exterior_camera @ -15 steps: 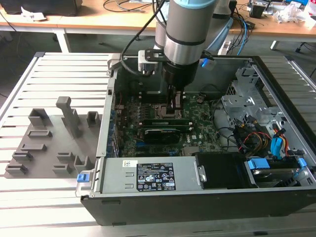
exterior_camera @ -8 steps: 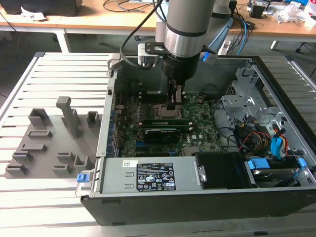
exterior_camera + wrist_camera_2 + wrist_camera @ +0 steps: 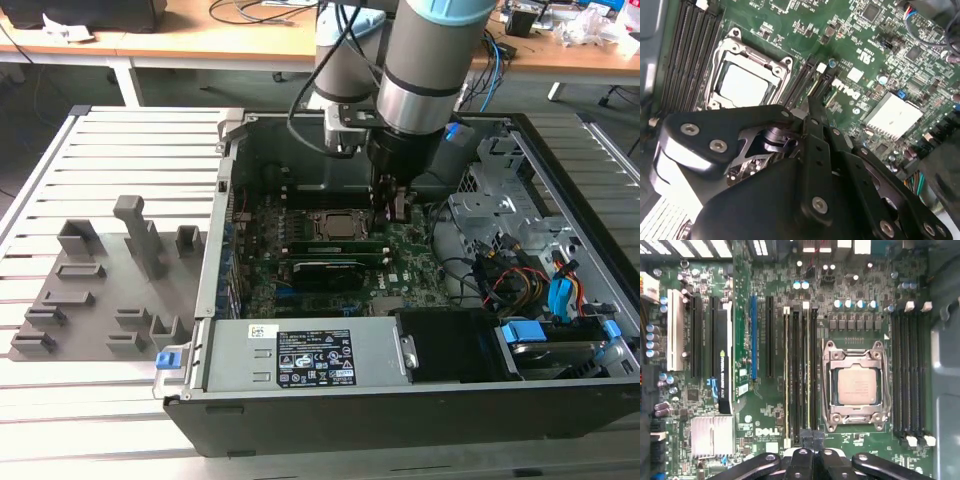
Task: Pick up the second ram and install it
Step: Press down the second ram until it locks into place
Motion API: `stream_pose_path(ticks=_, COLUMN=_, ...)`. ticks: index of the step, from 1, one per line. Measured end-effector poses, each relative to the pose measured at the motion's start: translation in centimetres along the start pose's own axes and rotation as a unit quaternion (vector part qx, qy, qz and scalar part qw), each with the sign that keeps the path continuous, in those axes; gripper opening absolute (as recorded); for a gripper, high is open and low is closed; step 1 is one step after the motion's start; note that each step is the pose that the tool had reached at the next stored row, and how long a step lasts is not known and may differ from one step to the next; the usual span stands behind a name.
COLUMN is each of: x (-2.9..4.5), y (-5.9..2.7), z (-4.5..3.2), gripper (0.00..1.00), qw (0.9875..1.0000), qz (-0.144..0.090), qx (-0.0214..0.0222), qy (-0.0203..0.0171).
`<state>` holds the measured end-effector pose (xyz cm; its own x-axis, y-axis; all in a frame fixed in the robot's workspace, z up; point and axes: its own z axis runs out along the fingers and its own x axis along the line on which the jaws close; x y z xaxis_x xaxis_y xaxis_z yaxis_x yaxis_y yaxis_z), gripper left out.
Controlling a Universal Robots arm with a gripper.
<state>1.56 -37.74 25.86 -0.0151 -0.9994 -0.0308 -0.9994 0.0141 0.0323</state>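
Gripper (image 3: 811,437) down inside the open computer case (image 3: 560,395), fingertips at the end of the memory slots beside the CPU socket (image 3: 856,386).

In the first wrist view the black fingertips (image 3: 805,438) sit nearly together, empty, over the near end of the second ram (image 3: 805,375), a thin stick standing on edge in a slot just beside the socket. Whether it is fully seated cannot be told. On the socket's far side lies another bank of slots (image 3: 910,375). In the exterior view the arm (image 3: 425,60) reaches down over the motherboard (image 3: 410,250), and a grey holder tray (image 3: 100,290) rests on the slatted table (image 3: 60,420), well apart toward that view's left.
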Motion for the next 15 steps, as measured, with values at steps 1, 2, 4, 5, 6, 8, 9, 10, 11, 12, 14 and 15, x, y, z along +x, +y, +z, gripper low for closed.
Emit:
stream_pose_path(ticks=1, x=-0.01, y=-0.11, z=0.37, gripper=0.1, qw=1.0, qz=0.0, qx=0.0, qy=0.0)
stream_pose_path(ticks=2, x=-0.01, y=-0.22, z=0.74, gripper=0.1, qw=1.0, qz=0.0, qx=0.0, qy=-0.0001)
stream_pose_path(ticks=4, x=-0.03, y=-0.43, z=1.58, gripper=0.1, qw=1.0, qz=0.0, qx=0.0, qy=0.0)
stream_pose_path(ticks=5, x=-0.05, y=-0.47, z=2.32, gripper=0.1, qw=1.0, qz=0.0, qx=0.0, qy=-0.0001)
stream_pose_path(ticks=6, x=-0.04, y=-0.49, z=2.67, gripper=0.1, qw=1.0, qz=-0.001, qx=0.0, qy=0.0)
stream_pose_path(ticks=8, x=-0.01, y=-0.5, z=3.09, gripper=0.1, qw=1.0, qz=-0.002, qx=-0.0002, qy=0.0002)
stream_pose_path(ticks=9, x=-0.07, y=-0.49, z=2.81, gripper=0.1, qw=1.0, qz=-0.002, qx=0.0004, qy=-0.0015)
stream_pose_path(ticks=10, x=-0.06, y=-0.45, z=1.88, gripper=0.1, qw=1.0, qz=-0.002, qx=0.0006, qy=-0.0003)
stream_pose_path(ticks=11, x=-0.06, y=-0.01, z=1.74, gripper=0.1, qw=1.0, qz=-0.002, qx=0.0019, qy=-0.0014)
stream_pose_path(ticks=12, x=-0.05, y=1.05, z=1.76, gripper=0.1, qw=1.0, qz=-0.002, qx=0.0029, qy=-0.0033)
stream_pose_path(ticks=14, x=0.0, y=3.18, z=1.9, gripper=0.1, qw=1.0, qz=-0.002, qx=0.0033, qy=-0.0038)
stream_pose_path(ticks=15, x=0.02, y=4.26, z=2.01, gripper=0.1, qw=1.0, qz=-0.002, qx=0.0033, qy=-0.0039)
